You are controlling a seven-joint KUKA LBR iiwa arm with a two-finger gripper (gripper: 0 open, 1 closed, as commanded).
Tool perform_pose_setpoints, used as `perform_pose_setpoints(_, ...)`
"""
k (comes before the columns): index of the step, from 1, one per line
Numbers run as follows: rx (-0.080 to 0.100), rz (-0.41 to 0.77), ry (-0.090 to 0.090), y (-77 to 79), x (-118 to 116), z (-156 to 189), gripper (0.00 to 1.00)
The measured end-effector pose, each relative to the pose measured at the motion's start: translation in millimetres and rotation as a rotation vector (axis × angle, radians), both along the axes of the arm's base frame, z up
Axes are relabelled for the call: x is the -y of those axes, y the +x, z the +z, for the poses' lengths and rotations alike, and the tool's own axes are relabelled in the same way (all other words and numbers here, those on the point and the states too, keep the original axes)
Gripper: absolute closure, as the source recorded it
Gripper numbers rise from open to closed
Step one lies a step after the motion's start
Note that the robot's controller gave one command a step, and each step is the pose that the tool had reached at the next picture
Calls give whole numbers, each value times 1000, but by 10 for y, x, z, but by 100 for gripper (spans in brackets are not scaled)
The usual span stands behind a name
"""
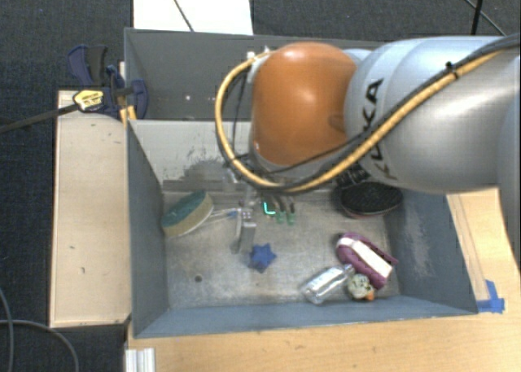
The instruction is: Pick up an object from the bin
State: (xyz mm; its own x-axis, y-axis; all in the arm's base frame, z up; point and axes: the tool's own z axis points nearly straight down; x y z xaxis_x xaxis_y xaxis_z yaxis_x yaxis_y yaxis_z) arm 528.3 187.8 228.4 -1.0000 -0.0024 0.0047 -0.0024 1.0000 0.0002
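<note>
Nearest, along the front wall of the bin [146,199] at about five o'clock from its middle, lie a silvery crinkled packet [324,283], a small yellowish toy [360,286] touching it, and just behind them a purple and white oblong thing [366,255]. Further in, near the middle of the floor, sits a small dark blue star-shaped piece [260,258], apart from everything else. This is the thing closest to the hand [247,236], lying just beside it at about five o'clock. The hand hangs low under the arm's orange cover, and I cannot tell whether it is apart or together; nothing can be seen held in it. The blue piece looks light and probably soft or rubbery, so it should lift with little force. Its points may let it twist or squirt sideways, so a hold across its thick middle, between two points, seems safest. At about nine o'clock of the hand lies a round green sponge-like pad [186,212], likely squashy and easy to pinch at its edge. Farthest back, at about two o'clock, a black round ribbed disc [370,197] lies partly under the arm.
</note>
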Motion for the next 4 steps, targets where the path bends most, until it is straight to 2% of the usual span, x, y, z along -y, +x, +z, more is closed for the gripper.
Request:
perform_pose_setpoints(1, 1, 19, -2, 609, 441, -1363, 0)
perform_pose_setpoints(2, 10, 288, 1, -303, 1291, -1564, 0)
perform_pose_setpoints(3, 8, 283, 3, -306, 1273, -1560, 100)
perform_pose_setpoints(4, 16, 263, 0, -183, 1300, -135, 100)
